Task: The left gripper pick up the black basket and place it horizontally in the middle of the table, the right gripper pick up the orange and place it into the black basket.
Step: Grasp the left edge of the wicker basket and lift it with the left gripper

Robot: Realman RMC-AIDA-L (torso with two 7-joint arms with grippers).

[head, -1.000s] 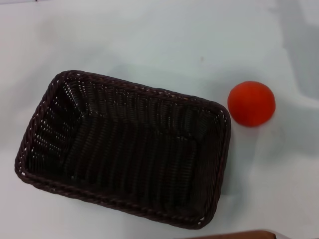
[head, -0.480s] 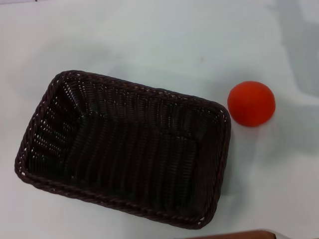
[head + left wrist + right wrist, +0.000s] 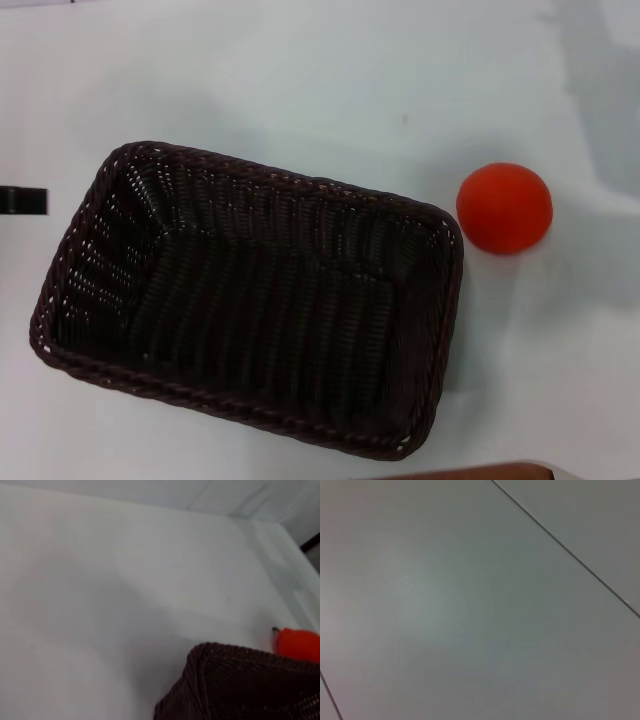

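Note:
The black basket [image 3: 250, 300] lies on the white table [image 3: 300, 80], left of centre and slightly skewed, and it is empty. The orange [image 3: 504, 207] rests on the table to the right of the basket, apart from it. A thin black part of my left gripper [image 3: 22, 200] shows at the left edge of the head view, just left of the basket's far left corner. The left wrist view shows a basket corner [image 3: 240, 685] and the orange [image 3: 299, 644] behind it. My right gripper is out of view.
A brown edge [image 3: 470, 472] shows at the bottom of the head view. The right wrist view shows only a plain grey surface with thin seams [image 3: 565, 547].
A black part of my left gripper has come into the head view at the left edge. The basket and the orange have not moved.

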